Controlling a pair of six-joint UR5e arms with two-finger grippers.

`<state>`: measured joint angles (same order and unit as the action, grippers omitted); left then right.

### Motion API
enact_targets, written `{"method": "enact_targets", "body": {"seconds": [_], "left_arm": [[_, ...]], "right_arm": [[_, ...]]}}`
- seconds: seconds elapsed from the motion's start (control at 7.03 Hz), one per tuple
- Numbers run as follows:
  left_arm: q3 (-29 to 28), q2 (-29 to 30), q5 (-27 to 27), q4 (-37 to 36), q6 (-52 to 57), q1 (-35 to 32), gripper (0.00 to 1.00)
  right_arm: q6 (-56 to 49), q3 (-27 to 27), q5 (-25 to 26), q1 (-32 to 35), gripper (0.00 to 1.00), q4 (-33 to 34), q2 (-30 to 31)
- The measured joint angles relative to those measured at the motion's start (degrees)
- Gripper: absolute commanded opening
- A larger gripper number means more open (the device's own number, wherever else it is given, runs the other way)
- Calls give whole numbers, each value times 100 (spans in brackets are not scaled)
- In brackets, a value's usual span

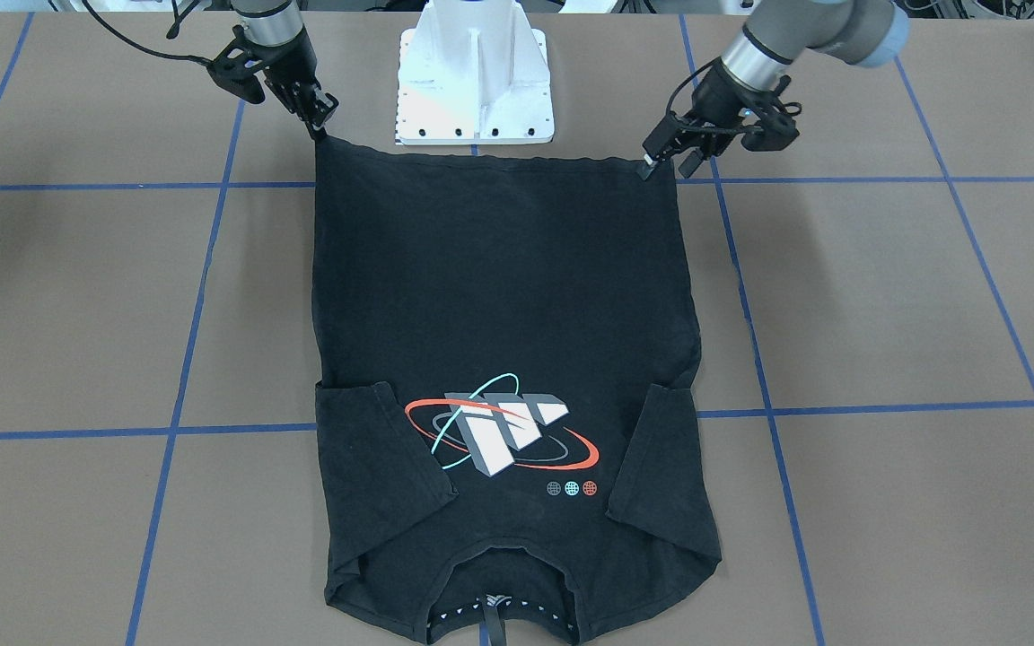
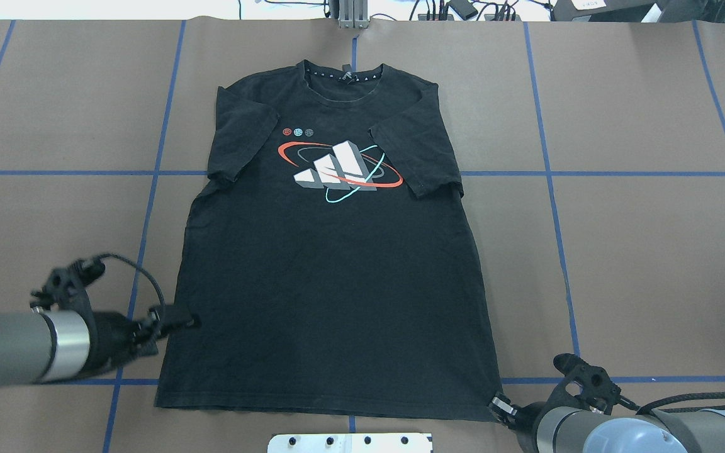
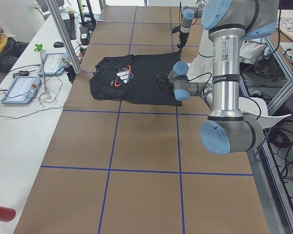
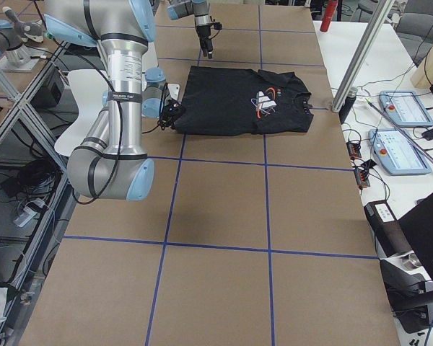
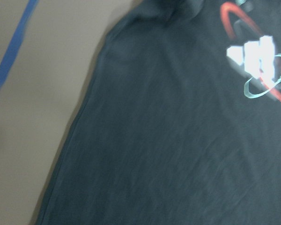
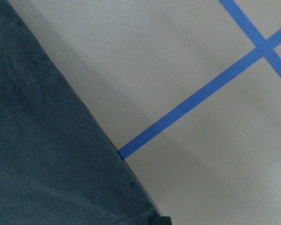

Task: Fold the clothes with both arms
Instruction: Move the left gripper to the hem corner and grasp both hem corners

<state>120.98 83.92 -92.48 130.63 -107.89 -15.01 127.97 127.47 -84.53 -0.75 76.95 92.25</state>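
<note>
Overhead exterior | left claw [image 2: 184, 322] released above T-shirt [image 2: 337, 270] edge | right claw [image 2: 500, 404] shut on T-shirt hem corner

1. Setting: a robotics lab, not a home or a shop.
2. Large table [image 2: 652, 251] papered brown, gridded with blue tape [image 2: 620, 173].
3. Industrial jointed left arm [image 3: 229, 73] and right arm [image 4: 123, 94] stand by a white pedestal [image 1: 476, 81] at one long edge.
4. Opposite side: aluminium post [image 4: 359, 58], control pendants [image 4: 400, 108] on a white bench [image 3: 10, 146].
5. Cable tangles [image 4: 29, 171] lie on the floor behind the arms.
6. A person [image 3: 2, 44] sits at the bench's far end.
</note>
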Motion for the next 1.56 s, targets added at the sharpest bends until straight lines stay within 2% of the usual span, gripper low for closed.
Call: {"method": "enact_targets", "body": {"seconds": [0.14,0.43,1.14,1.42,1.56], "left_arm": [[24,-28,411,-385,-158,419,93],[-92,-53,643,-687,-242,727,83],[-165,-204,478,-739,-254,795,81],[-166,-276,425,-740,-306,834,75],[-173,-279,419,-741,-400,909,67]], "right_arm": [[0,3,-2,-2,0,0,2],[0,11,-2,1,0,2,3],[0,23,-1,-4,0,0,2],[0,23,1,-10,0,-4,0],[0,39,2,-15,0,-5,-3]]}}
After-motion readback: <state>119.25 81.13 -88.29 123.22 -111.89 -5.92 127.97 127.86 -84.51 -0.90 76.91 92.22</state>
